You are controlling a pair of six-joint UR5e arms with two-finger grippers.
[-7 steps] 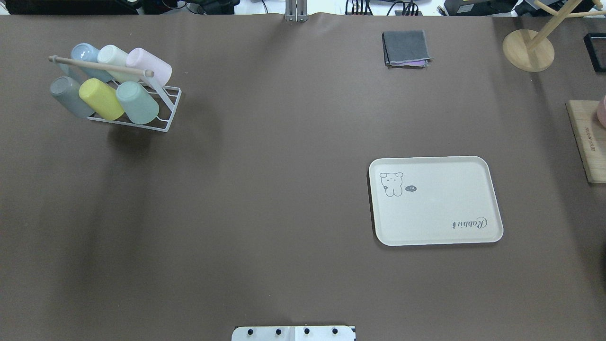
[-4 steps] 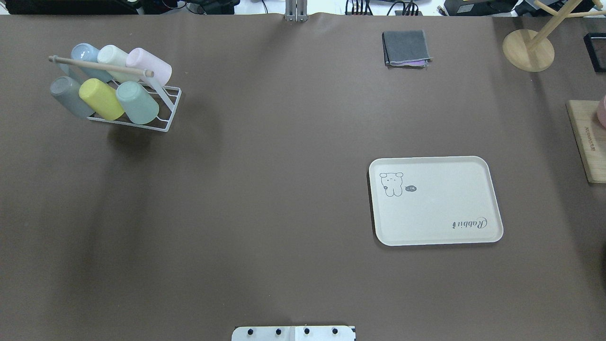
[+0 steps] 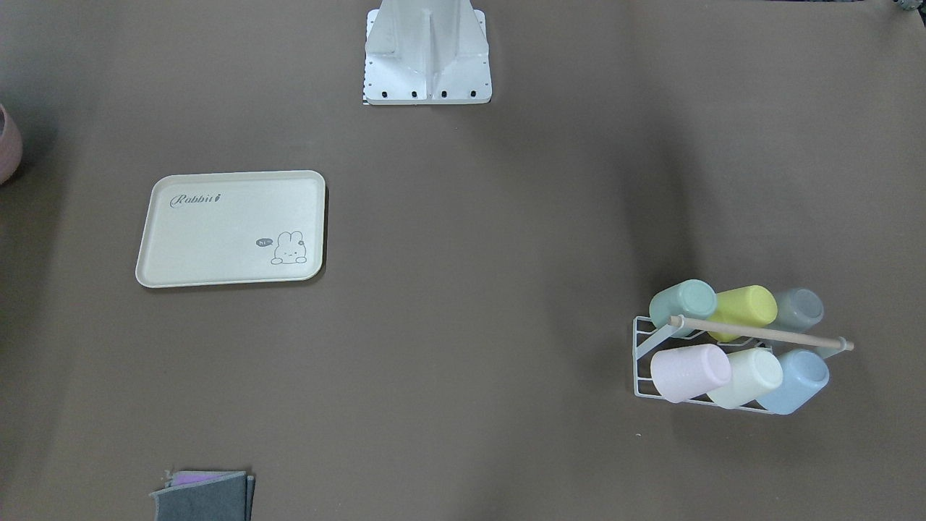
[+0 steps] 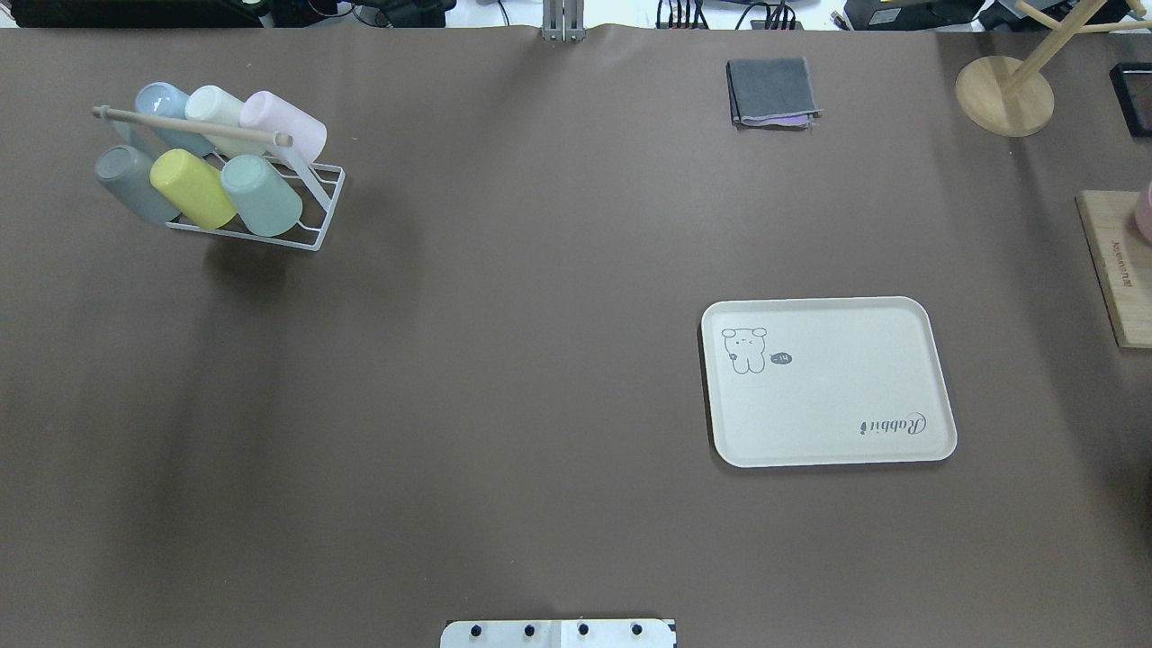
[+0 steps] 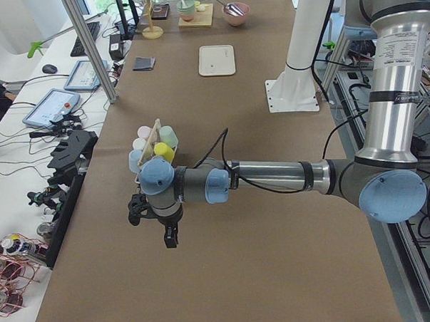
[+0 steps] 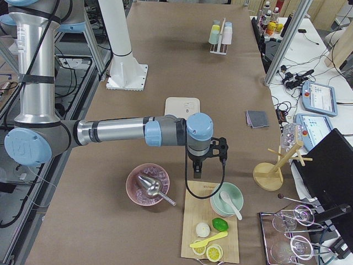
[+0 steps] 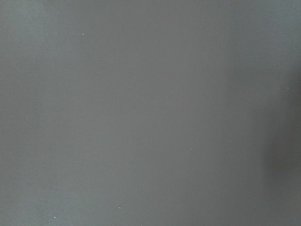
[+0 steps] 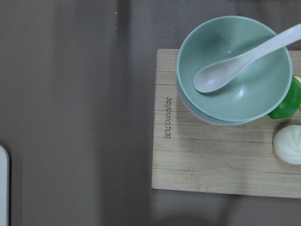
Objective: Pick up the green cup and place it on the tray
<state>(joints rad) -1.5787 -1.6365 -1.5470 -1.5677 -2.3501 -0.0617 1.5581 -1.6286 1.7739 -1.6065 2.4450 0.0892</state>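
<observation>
Rack [image 4: 306, 180] holds green cup [image 4: 261, 193] base-up, long axis slanted; left fingers [image 5: 169, 239], right fingers [image 6: 196, 170]: cannot tell if spread.

A brown surface [image 4: 540, 360], seen from overhead: a wire rack [image 4: 189, 125] of cups stands at 10 o'clock, a cream tray [image 4: 828, 396] lies flat at 4 o'clock, a folded grey cloth [image 4: 772, 90] at 1 o'clock, a wooden stand [image 4: 1003, 94] at 2 o'clock, a wooden board [image 4: 1116, 279] at 3 o'clock, and the robot's base plate [image 4: 558, 634] at 6 o'clock.
</observation>
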